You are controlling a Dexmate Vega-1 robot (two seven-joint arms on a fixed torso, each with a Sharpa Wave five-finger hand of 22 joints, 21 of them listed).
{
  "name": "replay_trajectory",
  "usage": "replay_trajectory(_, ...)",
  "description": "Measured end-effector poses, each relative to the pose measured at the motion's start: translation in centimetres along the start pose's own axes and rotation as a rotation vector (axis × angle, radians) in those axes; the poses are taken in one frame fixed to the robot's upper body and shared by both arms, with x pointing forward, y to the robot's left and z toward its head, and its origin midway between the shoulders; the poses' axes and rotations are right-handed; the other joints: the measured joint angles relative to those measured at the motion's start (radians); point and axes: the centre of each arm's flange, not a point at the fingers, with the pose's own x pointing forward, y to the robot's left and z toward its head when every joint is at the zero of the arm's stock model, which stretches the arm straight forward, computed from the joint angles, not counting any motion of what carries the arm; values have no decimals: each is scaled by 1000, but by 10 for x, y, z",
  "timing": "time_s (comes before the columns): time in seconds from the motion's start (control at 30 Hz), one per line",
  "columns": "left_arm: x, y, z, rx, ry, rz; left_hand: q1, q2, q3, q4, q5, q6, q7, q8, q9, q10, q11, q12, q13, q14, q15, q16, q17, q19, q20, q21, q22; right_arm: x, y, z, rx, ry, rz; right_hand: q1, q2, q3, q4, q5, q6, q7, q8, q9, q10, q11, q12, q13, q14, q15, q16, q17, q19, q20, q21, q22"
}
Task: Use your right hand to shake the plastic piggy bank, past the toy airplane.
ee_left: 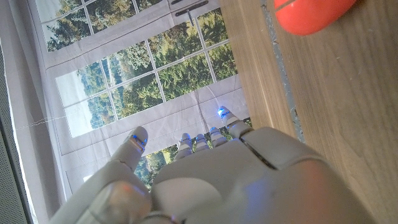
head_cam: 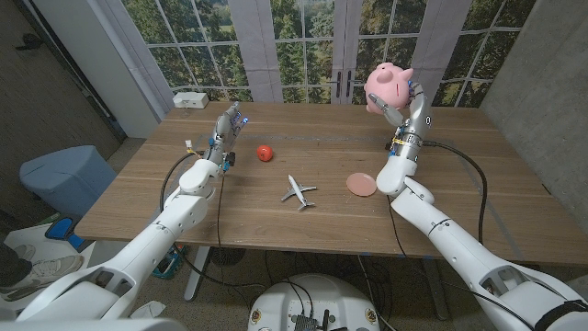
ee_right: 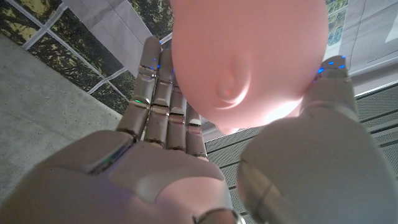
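Note:
My right hand (head_cam: 410,108) holds the pink plastic piggy bank (head_cam: 387,87) up in the air above the table's far right part. In the right wrist view the piggy bank (ee_right: 249,56) sits between the fingers (ee_right: 158,93) and the thumb of my right hand (ee_right: 186,155). The white toy airplane (head_cam: 297,191) lies on the wooden table (head_cam: 215,216) near the middle, nearer to me than the raised pig. My left hand (head_cam: 226,129) stands upright over the table's left part with its fingers apart and nothing in it. The left wrist view shows my left hand (ee_left: 205,180) from behind.
A red apple (head_cam: 265,153) lies right of my left hand, and the red apple (ee_left: 311,14) also edges the left wrist view. A small pink plate (head_cam: 362,184) sits right of the airplane. A white box (head_cam: 190,99) stands on the far left corner. Windows lie behind.

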Motion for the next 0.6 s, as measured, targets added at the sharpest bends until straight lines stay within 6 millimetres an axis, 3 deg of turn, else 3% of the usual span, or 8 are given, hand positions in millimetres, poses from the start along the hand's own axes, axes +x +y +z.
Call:
replay_trajectory(0.43,2,0,1,2,0,-2,0,0,0,0,0,0,0,0,0,0,0,0,0,0,0,0,0,0,0,0,0,13,0,11,-46,-67,210,0,0,0,0,0,1,1,0,0,0,0,-5,5,0,0,-2,0,-7,7,1,0)
replay_trajectory(0.6,2,0,1,3,1,-4,0,0,0,0,0,0,0,0,0,0,0,0,0,0,0,0,0,0,0,0,0,17,13,11,-98,-42,412,0,0,0,0,0,1,1,0,0,0,0,-7,5,0,0,-3,0,-7,7,7,-1)
